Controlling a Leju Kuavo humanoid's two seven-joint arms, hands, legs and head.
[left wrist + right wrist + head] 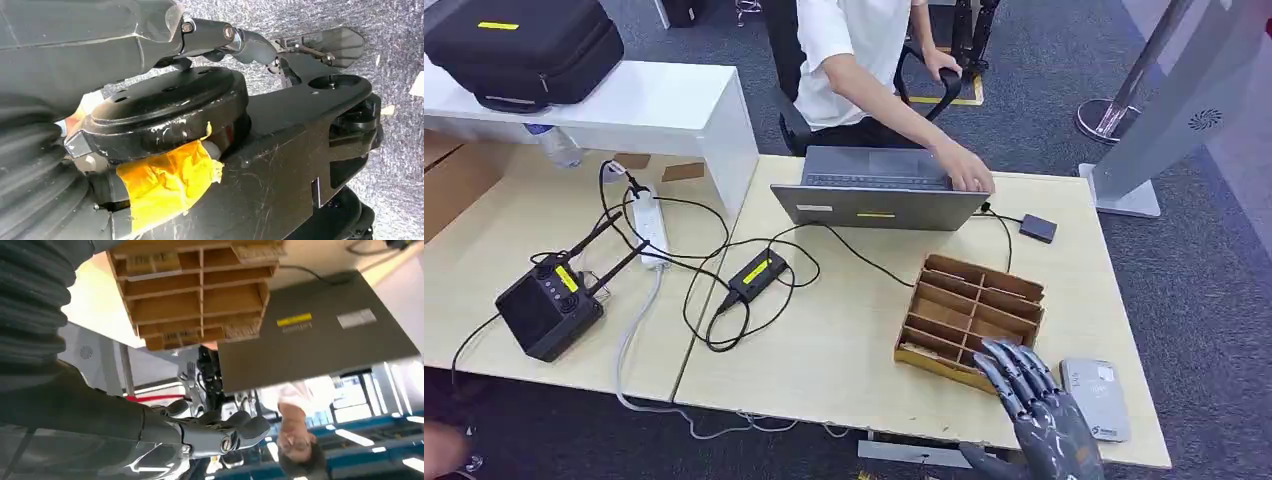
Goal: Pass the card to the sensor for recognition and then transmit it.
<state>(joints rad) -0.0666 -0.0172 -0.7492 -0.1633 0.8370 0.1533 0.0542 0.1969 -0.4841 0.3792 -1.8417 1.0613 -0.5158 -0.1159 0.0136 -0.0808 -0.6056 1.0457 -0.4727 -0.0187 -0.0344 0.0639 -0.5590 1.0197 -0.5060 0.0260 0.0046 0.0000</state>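
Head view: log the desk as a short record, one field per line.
robot hand (right): fingers spread, holding nothing, over the near corner of the wooden divider tray
card reader: flat grey, beside the tray near the desk's front edge
laptop: open, behind the tray; a person's hand on it
card: cannot tell where it lies

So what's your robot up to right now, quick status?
Right hand open, empty, over the near edge of the wooden card tray. Card reader lies beside it. Left hand not seen. Person's hand on the laptop, clear of the tray.
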